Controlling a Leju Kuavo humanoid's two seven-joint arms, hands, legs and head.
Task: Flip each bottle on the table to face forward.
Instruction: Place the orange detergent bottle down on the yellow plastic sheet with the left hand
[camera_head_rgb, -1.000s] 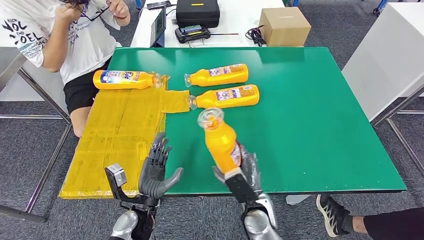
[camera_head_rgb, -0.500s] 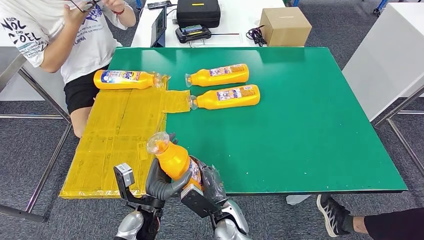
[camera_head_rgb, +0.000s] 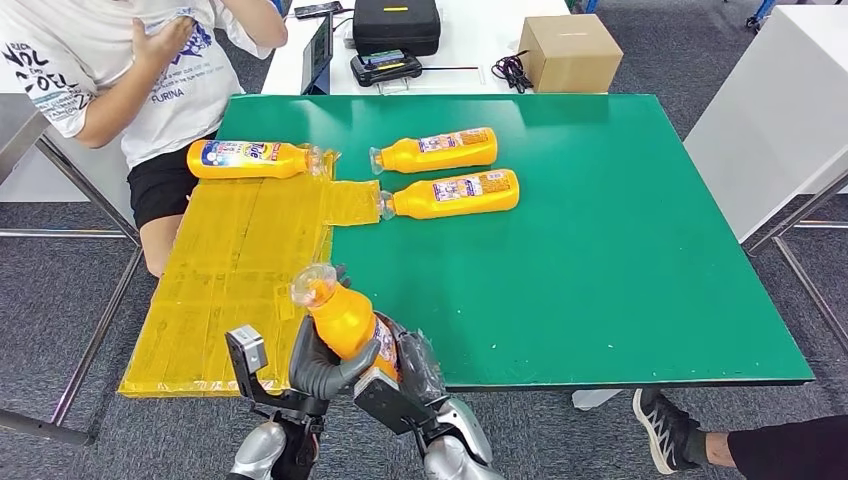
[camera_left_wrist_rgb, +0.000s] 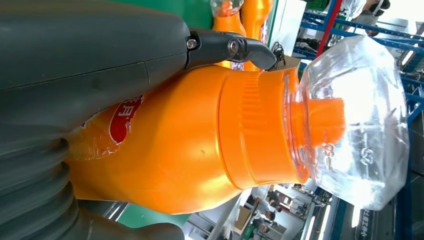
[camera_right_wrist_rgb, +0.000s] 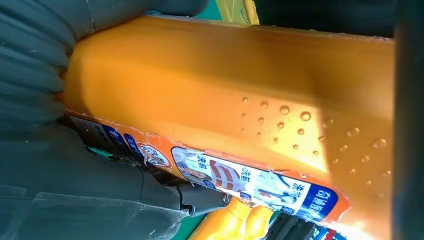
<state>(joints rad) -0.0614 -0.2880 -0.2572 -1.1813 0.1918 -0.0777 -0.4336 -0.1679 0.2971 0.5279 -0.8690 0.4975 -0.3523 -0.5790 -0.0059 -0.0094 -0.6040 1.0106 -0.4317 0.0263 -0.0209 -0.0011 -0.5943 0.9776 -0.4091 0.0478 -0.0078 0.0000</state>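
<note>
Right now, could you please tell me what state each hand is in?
Left hand: holding the orange bottle.
Right hand: holding the same orange bottle from the other side.

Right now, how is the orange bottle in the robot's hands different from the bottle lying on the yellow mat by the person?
The held bottle is lifted off the table, cap tilted up, with the left hand and right hand both around it; the mat bottle lies flat on the yellow mat, untouched. The mat bottle shows a blue label on top; the held one shows mostly plain orange. Both are orange with clear caps.
</note>
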